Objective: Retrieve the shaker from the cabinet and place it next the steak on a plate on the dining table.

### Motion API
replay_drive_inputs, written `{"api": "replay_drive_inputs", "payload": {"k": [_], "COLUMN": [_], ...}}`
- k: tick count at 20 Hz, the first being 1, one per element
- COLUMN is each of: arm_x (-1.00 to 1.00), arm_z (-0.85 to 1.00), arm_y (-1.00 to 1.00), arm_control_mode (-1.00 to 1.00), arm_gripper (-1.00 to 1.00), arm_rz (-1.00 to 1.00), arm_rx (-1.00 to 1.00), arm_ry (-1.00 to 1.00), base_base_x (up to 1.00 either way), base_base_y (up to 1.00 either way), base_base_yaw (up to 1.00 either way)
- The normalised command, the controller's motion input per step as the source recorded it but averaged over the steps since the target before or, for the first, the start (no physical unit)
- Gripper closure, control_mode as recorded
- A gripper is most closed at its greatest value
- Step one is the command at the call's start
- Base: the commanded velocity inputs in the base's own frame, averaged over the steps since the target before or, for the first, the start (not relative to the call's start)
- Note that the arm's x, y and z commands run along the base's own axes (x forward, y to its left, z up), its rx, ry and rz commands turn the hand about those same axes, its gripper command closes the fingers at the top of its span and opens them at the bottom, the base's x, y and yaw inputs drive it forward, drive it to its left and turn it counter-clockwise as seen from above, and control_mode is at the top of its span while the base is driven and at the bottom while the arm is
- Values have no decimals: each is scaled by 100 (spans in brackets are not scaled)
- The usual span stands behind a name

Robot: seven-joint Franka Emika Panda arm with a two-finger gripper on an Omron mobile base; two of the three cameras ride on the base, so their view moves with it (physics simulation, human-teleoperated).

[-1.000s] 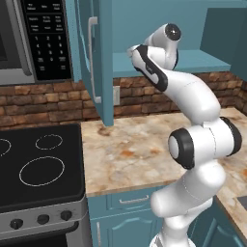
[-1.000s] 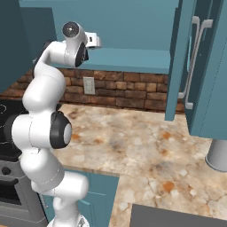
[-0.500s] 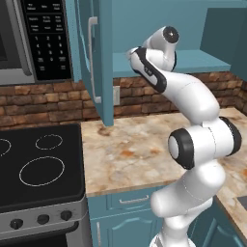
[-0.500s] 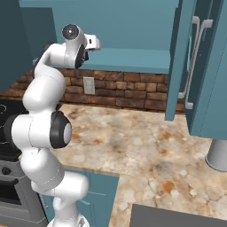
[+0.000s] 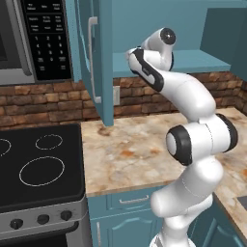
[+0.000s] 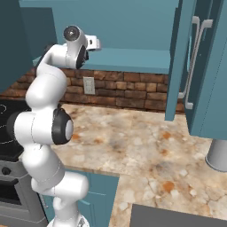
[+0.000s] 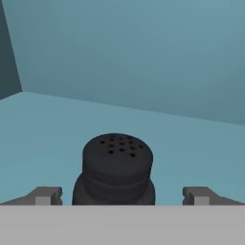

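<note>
Shaker position: the shaker [image 7: 117,170] stands upright on the flat teal shelf of the cabinet [image 7: 201,143], at lower centre of the hand view, with its perforated cap facing up.
Shaker handling (judgement): a small rigid cylinder, probably light; the smooth dark body may slip under a weak pinch, and it may tip if pushed from one side.
Grip point (judgement): take hold of the wider body below the cap, one finger on each flank, not on the narrower cap.
Gripper opening: the gripper [image 7: 119,196] is spread wide; its fingertips [image 7: 45,195] rise at lower left and lower right of the hand view.
Gripper contact: clear gaps show between each tip and the shaker; nothing is held or touched.
Arm location: in the right base view the hand [image 6: 91,43] reaches into the cabinet at upper left.
</note>
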Motion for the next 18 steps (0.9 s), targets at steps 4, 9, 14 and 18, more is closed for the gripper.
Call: {"api": "replay_drive_inputs", "payload": {"k": [4,9,14,18], "arm_x": [19,10,0,0], "arm_z": [-5,-9,-9,0], "arm_y": [0,2,2,0], "arm_control_mode": [-100,-100,-100,-100], "arm_gripper": [-100,-100,100,100], "arm_rz": [0,0,0,0], "arm_rx": [0,0,-2,0], "arm_ry": [0,0,0,0], "base_base_x": [0,0,0,0], "base_base_y": [0,0,0,0], "base_base_yaw": [0,0,0,0]}}
